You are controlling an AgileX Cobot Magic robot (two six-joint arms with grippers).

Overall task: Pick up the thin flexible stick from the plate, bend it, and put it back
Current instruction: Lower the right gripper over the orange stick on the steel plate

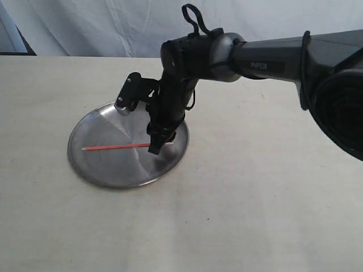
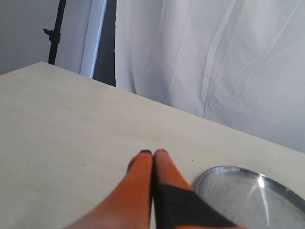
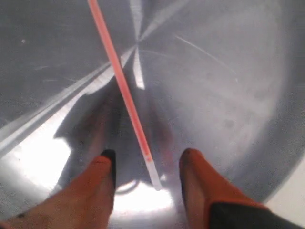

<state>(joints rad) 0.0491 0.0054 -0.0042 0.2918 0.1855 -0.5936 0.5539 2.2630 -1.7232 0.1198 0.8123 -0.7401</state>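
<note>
The thin orange-red stick (image 1: 116, 147) lies flat across the round silver plate (image 1: 96, 164). My right gripper (image 1: 154, 148) reaches down over the stick's right end. In the right wrist view this gripper (image 3: 148, 160) is open, an orange finger (image 3: 100, 176) on each side of the stick (image 3: 121, 86), whose pale tip lies between them on the plate (image 3: 224, 95). My left gripper (image 2: 153, 152) is shut with nothing in it, above bare table beside the plate's rim (image 2: 238, 169). The left arm does not show in the exterior view.
A pale tabletop (image 1: 255, 198) spreads around the plate. White cloth (image 2: 214, 62) hangs behind the table's far edge, with a dark stand (image 2: 56, 33) at the back. The right arm's dark body (image 1: 317, 62) extends over the table's right side.
</note>
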